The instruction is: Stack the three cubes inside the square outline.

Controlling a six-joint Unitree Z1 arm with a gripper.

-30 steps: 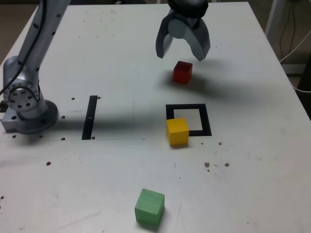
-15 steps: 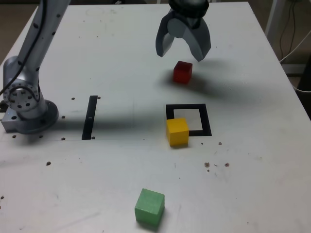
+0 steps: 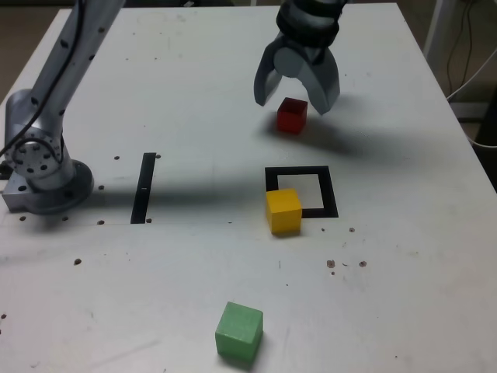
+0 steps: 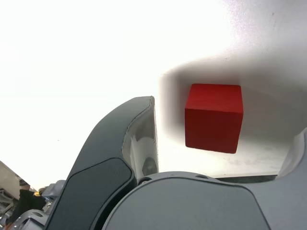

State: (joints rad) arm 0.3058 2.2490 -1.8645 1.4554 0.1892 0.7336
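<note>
Right, we start with the red cube [image 3: 292,116], sitting on the table [image 3: 194,70] toward the far side in the exterior view, well apart from the square outline [image 3: 302,191]. Our end effector [image 3: 297,95] hangs right over it with its jaws spread wide and nothing between them; in the wrist view the red cube [image 4: 213,117] shows between the two fingers [image 4: 129,143], neither one touching it as far as we can tell.

Moving outward, the yellow cube [image 3: 283,210] sits on the near corner of the outline at the exterior view's left, overlapping the black frame rather than sitting squarely within the white centre. The green cube [image 3: 238,331] lies alone near the front edge, well apart from everything. A narrow black strip [image 3: 144,187] sits off toward the arm's base [image 3: 43,167].

So we judge the job barely begun: nothing stacked, no cube properly inside. What's left, by our reckoning, is gripping the red, and centring and stacking all three.
</note>
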